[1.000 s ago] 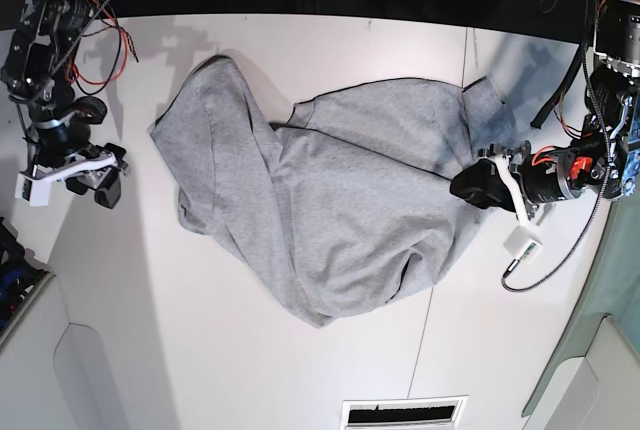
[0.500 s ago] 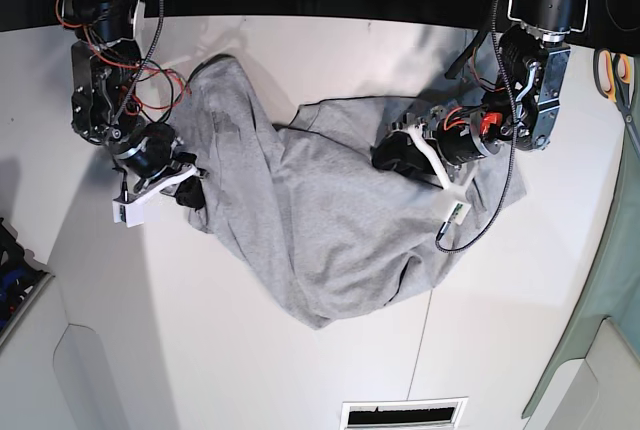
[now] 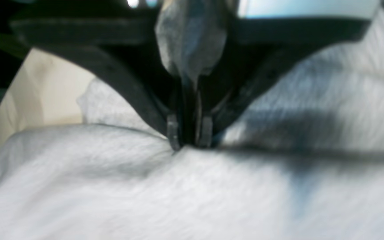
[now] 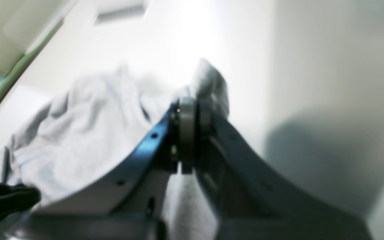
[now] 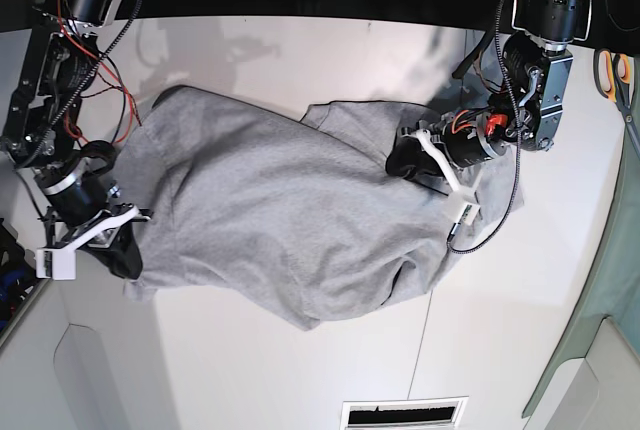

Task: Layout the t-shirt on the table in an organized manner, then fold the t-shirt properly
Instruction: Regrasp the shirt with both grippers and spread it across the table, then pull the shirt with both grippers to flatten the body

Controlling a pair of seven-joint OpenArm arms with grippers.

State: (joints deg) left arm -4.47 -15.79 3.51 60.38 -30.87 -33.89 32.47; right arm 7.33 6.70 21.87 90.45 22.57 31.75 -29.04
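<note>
Sprawling rumpled on the smooth white table (image 5: 300,370), the soft heather-grey shirt (image 5: 270,220) shows no lettering. Both the left gripper (image 3: 188,141) and the right gripper (image 4: 192,110) pinch its cloth.

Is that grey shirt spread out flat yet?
No. The t-shirt lies rumpled, its edges turned under; both grippers pinch its fabric.

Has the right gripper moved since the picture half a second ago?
Yes. In the base view the right gripper, shut on the t-shirt, has gone down-left, toward the table's near-left edge.
</note>
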